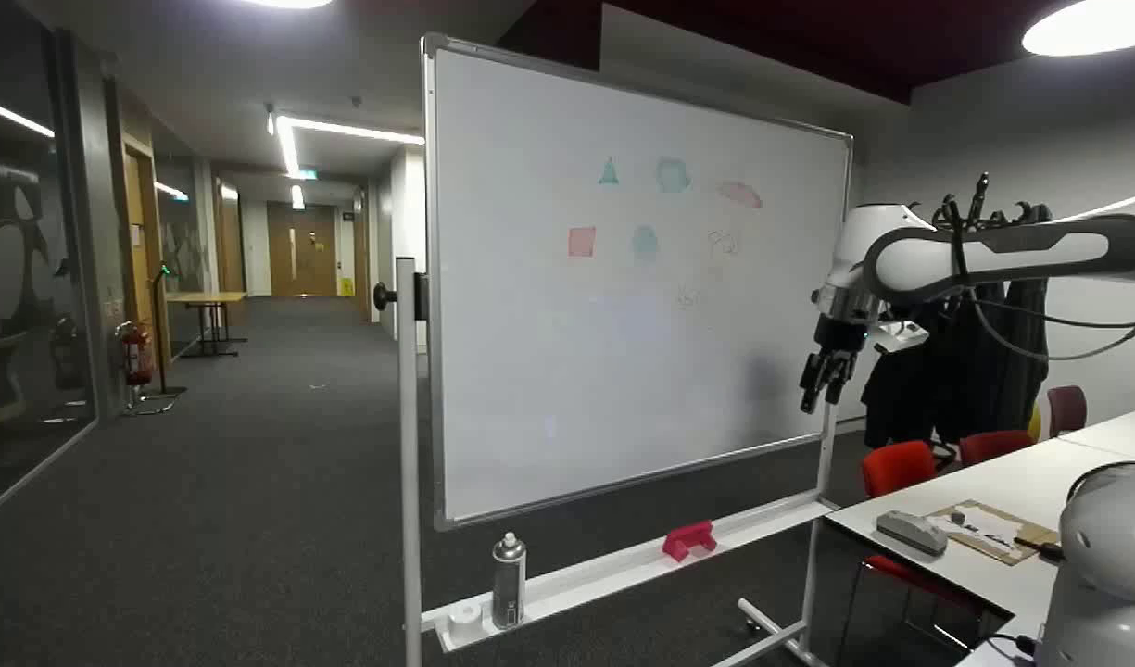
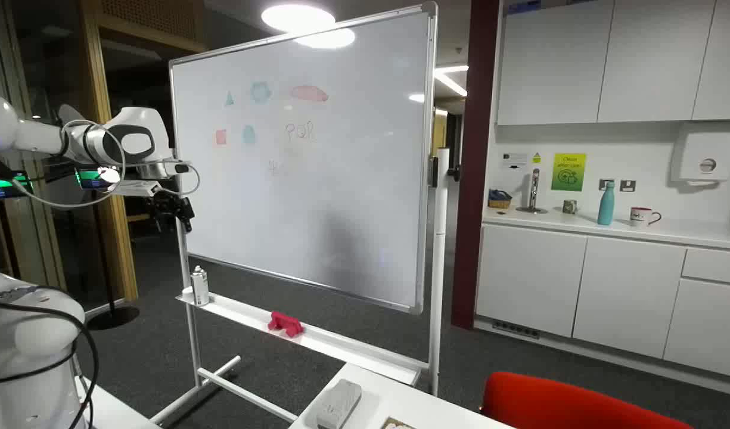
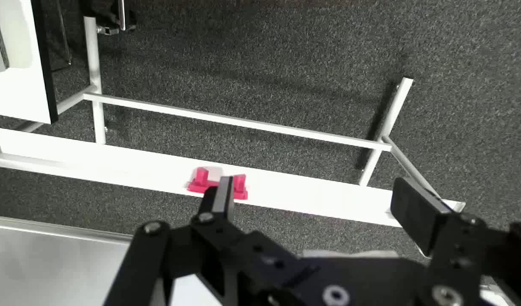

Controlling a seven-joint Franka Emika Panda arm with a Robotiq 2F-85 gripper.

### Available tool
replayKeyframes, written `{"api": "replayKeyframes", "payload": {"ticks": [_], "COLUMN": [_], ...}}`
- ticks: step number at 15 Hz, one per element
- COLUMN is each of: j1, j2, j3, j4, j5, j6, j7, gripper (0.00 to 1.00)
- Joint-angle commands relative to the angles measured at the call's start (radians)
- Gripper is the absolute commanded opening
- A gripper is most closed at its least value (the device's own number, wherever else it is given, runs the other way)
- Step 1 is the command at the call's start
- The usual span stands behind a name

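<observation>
My gripper point(image 1: 821, 400) hangs in the air in front of the right part of the whiteboard point(image 1: 604, 371) in an exterior view, fingers pointing down. In the wrist view the gripper point(image 3: 313, 185) is wide open, with nothing between its fingers. Below it runs the board's white tray point(image 3: 307, 191). On that tray sits a pink-red bracket-like piece point(image 3: 200, 178), partly covered by the left finger in the wrist view; it shows whole in both exterior views. A silver spray can point(image 1: 509, 584) stands upright at one tray end, beside a white roll point(image 1: 465, 622). Faint coloured shapes and "PQR" mark the board.
A white table point(image 1: 993, 463) stands close to the tray, bearing a grey block-like eraser point(image 2: 339, 404) and a brown board point(image 1: 993, 533) with small items. Stand legs point(image 3: 396, 106) reach over the carpet below. Red chairs point(image 1: 899, 466) are near the table. A cable loops along the arm.
</observation>
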Motion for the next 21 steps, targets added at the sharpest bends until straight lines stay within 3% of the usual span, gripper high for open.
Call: {"api": "replayKeyframes", "payload": {"ticks": [1, 11, 14, 20, 21], "j1": [-0.004, -0.031, -0.088, -0.172, -0.176], "j2": [0.001, 0.048, 0.092, 0.168, 0.138], "j3": [0.003, -0.014, -0.073, -0.255, -0.213], "j4": [0.002, 0.033, 0.059, 0.088, 0.067], "j5": [0.002, 0.007, 0.007, 0.152, 0.105], "j6": [-0.002, 0.005, 0.022, 0.019, 0.010], "j7": [-0.002, 0.027, 0.040, 0.032, 0.025], "gripper": [1.00, 1.00, 1.00, 1.00, 1.00]}}
